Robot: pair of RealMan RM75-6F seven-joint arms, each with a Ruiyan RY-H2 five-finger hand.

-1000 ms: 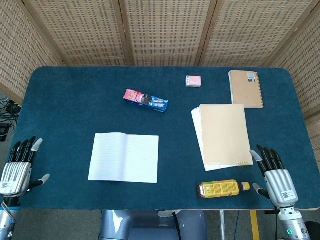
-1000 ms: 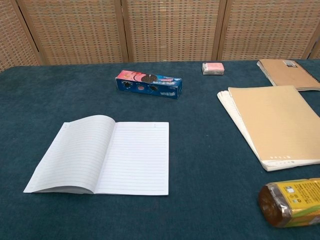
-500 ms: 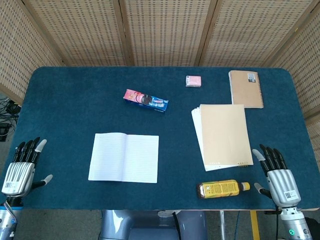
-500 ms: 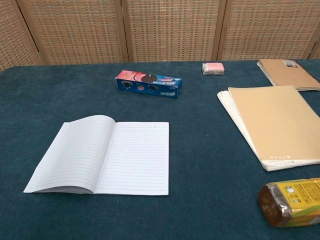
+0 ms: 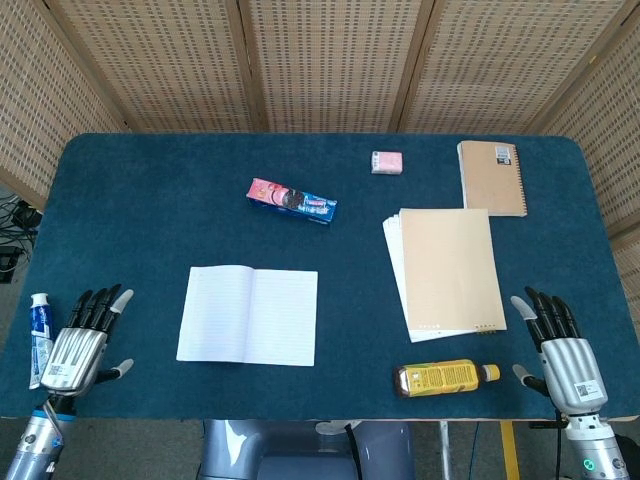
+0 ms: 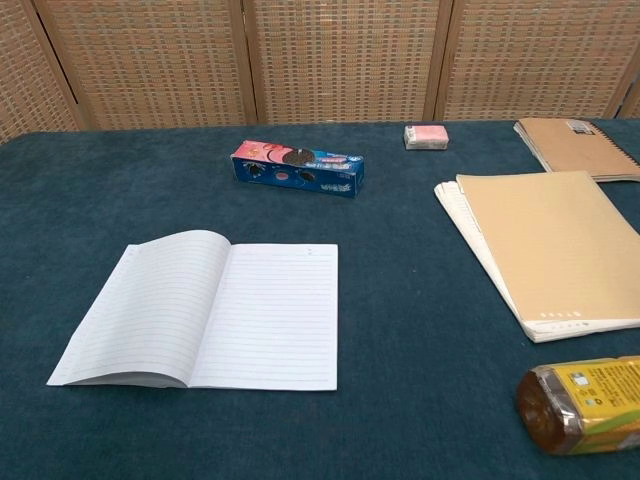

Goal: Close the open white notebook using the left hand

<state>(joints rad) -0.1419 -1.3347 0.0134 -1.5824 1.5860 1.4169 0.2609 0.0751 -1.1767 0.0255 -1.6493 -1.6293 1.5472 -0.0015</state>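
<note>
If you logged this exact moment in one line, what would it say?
open white lined notebook: flat, untouched | left hand: open, left of it, apart | right hand: open, idle | step: not begun

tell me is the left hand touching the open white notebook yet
Apart. The head view shows bare blue table between the left hand and the open white notebook; the chest view shows no hand on it.

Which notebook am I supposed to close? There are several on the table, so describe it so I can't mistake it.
Start at the blue table and go to its near-left part, just right of the left hand. The white notebook lies there, open flat with lined pages facing up. The tan pad and the small spiral notebook on the right are closed with brown covers.
</note>
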